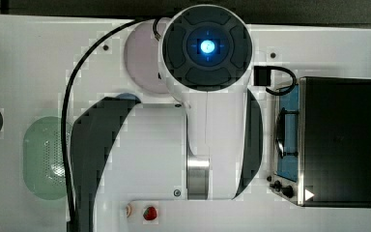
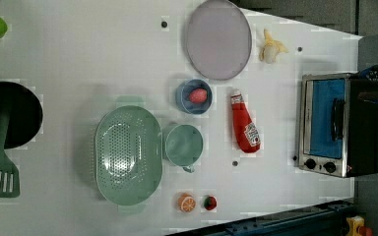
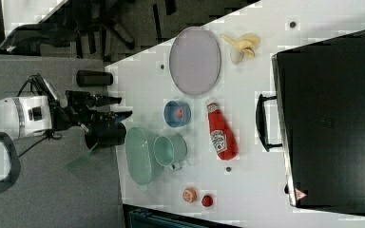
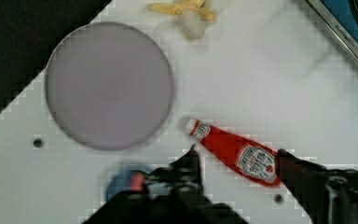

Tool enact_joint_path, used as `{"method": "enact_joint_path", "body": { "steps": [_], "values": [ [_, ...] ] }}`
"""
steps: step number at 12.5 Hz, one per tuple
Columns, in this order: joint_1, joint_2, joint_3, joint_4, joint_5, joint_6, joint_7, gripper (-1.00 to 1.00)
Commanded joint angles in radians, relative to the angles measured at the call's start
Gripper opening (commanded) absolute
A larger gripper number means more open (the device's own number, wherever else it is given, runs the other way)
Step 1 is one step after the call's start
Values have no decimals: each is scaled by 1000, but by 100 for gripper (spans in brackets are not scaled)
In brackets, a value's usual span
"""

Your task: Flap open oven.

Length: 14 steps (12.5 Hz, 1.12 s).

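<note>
The oven sits at the left view's right end of the white table, its blue glass door shut flush in the silver frame and the bar handle untouched. In the wrist view the gripper hangs above the table with its fingers spread apart and nothing between them, the ketchup bottle lying directly below (a corner of the oven frame shows at the picture's edge). The job looks barely begun. To do this step well, I would carry the arm over the bottle and the purple plate with good clearance, line the spread fingers up across the middle of the bar, close firmly, then pull outward and down along the door's hinge arc instead of straight back
</note>
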Motion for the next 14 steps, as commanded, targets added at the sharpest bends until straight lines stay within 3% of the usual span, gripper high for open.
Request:
{"method": "enact_joint_path", "body": {
  "steps": [1, 3, 5, 6, 12, 14],
  "values": [
    [-45, -399, -27, -256, 19, -157, 71, 58],
    [-45, -399, -27, -256, 19, -157, 71, 100],
    [-45, -399, -27, -256, 19, -157, 71, 100],
    [-45, -398, -27, -257, 19, -157, 71, 90],
    [-46, -367, -51, -264, 18, -150, 69, -56],
    [-47, -335, -79, -276, 18, -148, 49, -65]
  ]
}}
